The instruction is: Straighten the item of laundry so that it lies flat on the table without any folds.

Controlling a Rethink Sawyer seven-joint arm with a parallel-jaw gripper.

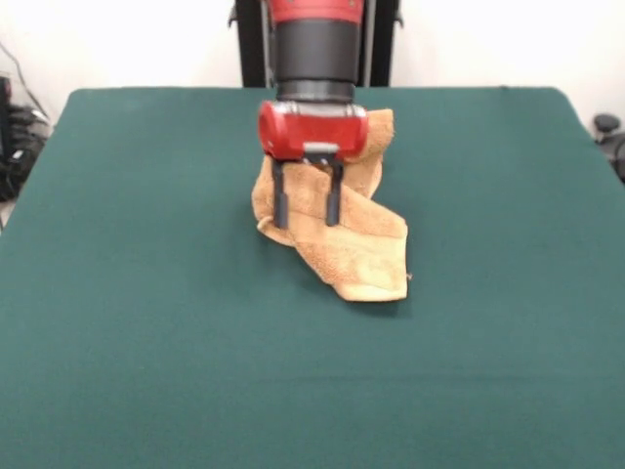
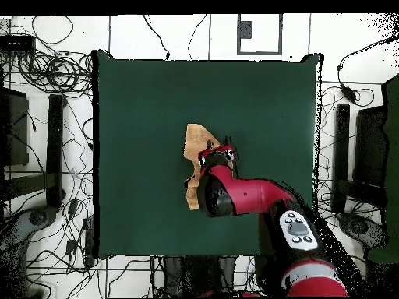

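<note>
The tan-orange towel [image 1: 356, 244] lies crumpled and folded near the middle of the dark green table [image 1: 146, 293], one end reaching toward the camera with a folded corner. In the overhead view the towel [image 2: 195, 144] shows partly, the rest hidden under the arm. My gripper [image 1: 307, 205] hangs over the towel's left part, its two dark fingers [image 1: 281, 200] spread apart with nothing between them, the tips at or just above the cloth. In the overhead view the gripper [image 2: 220, 154] is at the towel's right edge.
Green cloth stretches on all sides of the towel. The robot's pedestal [image 1: 317, 39] stands at the far edge. Cables and black stands [image 2: 47, 140] lie on the floor around the table in the overhead view.
</note>
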